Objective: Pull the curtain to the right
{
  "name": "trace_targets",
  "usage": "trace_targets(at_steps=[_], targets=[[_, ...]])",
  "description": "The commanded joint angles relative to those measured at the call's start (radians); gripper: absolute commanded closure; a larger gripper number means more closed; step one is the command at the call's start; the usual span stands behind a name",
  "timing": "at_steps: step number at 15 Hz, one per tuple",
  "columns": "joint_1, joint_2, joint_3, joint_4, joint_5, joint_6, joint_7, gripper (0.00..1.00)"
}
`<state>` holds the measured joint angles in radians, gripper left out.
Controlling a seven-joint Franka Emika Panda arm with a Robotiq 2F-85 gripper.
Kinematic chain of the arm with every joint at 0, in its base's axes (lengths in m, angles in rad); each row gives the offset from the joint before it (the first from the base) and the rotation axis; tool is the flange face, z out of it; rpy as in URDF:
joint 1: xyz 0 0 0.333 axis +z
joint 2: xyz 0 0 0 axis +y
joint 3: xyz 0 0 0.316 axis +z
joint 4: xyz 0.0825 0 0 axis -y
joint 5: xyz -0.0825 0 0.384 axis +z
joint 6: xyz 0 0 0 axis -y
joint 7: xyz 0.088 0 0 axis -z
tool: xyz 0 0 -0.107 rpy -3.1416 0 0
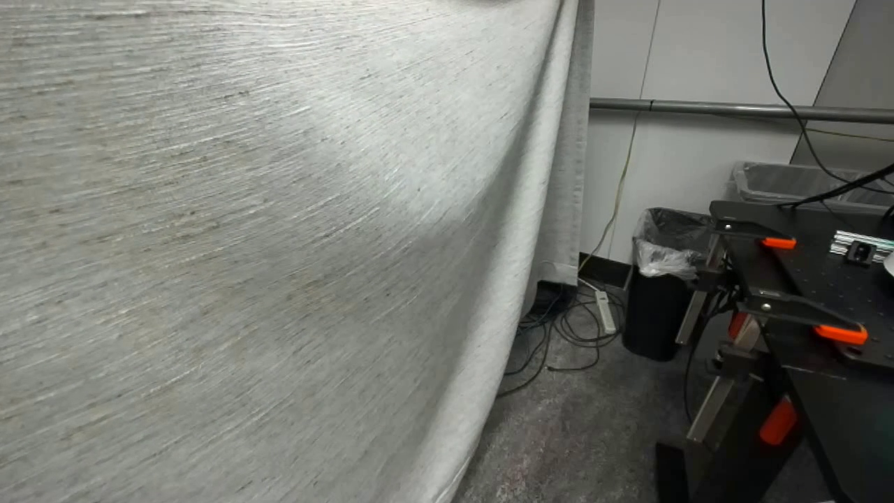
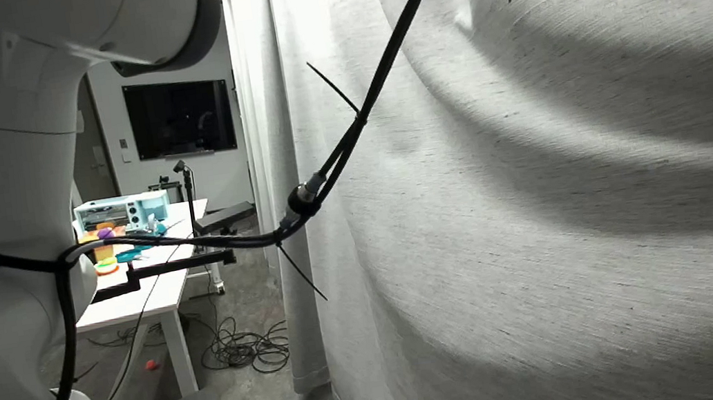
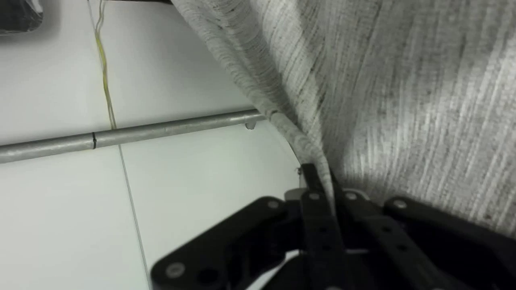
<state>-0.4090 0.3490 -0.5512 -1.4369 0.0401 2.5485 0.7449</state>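
We see the gripper (image 3: 321,179) pinching a fold of the big grey curtain (image 3: 419,100); in both exterior views we see the curtain hang, wide and wavy; beside it in the wrist view, a grey pole (image 3: 181,127) runs along the white wall (image 3: 201,173).

We've got open floor (image 1: 559,433) between the curtain (image 1: 279,244) and the black counter (image 1: 866,405), but a bin (image 1: 656,318) and loose cables (image 1: 585,342) clog the far end. Clamps (image 1: 775,307) jut off the counter's edge too.
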Motion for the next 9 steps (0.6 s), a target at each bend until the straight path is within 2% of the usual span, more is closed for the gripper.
trace_targets(at_steps=[1,4,9], targets=[[-0.092,0.033,0.014,0.064,0.037,-0.035,-0.05,0.99],[-0.172,0.043,0.005,0.098,0.072,-0.052,-0.079,0.99],[-0.358,0.061,0.003,0.208,0.171,-0.122,-0.11,0.99]])
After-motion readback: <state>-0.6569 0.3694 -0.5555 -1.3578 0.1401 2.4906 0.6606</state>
